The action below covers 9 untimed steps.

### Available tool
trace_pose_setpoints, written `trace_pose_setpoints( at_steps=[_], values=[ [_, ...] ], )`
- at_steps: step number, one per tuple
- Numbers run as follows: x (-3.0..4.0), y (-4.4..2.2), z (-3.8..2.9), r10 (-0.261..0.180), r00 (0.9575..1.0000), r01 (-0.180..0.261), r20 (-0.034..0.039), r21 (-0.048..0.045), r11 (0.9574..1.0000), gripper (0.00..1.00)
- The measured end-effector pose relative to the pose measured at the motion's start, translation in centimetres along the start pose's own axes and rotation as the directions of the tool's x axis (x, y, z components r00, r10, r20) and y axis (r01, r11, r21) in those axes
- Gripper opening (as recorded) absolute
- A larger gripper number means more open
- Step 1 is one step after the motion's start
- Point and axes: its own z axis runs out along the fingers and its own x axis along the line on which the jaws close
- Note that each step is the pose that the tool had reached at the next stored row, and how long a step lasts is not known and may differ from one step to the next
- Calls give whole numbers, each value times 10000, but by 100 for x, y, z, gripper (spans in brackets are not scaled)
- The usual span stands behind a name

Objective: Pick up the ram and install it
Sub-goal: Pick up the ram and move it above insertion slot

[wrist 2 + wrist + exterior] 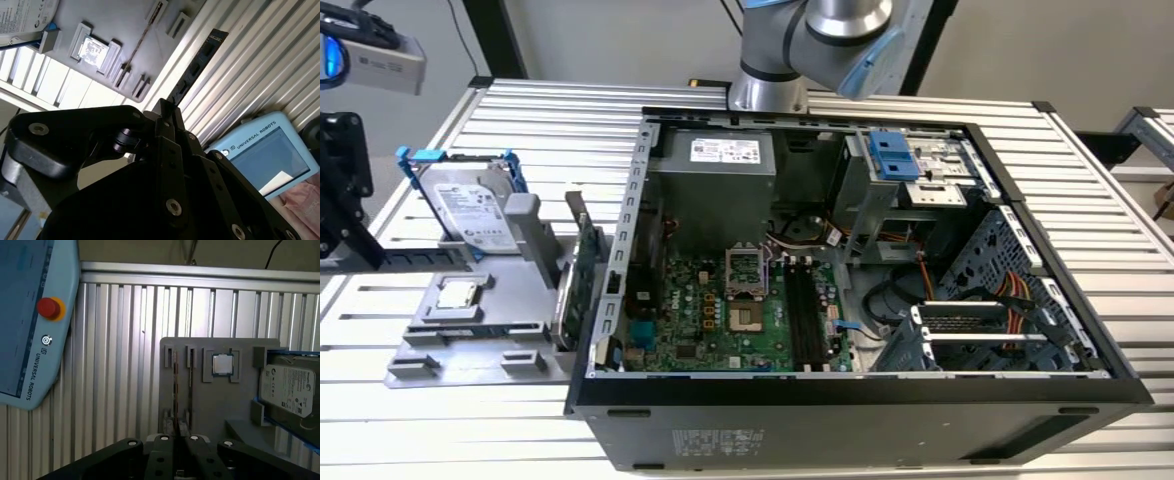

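Pick-up judged done: ram (197,62) is clamped between the fingers (172,150), clear of the holder (240,400); installing calls for alignment with a slot (803,320).

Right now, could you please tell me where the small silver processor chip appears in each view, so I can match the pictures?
Exterior view: the processor chip lies in the grey holder, at the exterior view's left, outside the computer case.
Second wrist view: the chip sits in the holder's square pocket.
First wrist view: the chip sits in that pocket, beside the hard drive.
Shared landmark: the hard drive.
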Motion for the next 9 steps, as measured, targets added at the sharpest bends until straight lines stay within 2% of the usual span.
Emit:
trace_pose_setpoints(
  at_steps=[4, 9],
  values=[
    [0, 0, -14, 0, 10000, 0, 0, 0, 10000, 0],
    [1, -1, -64, 0, 10000, 0, -1, -1, 10000, 0]
  ],
)
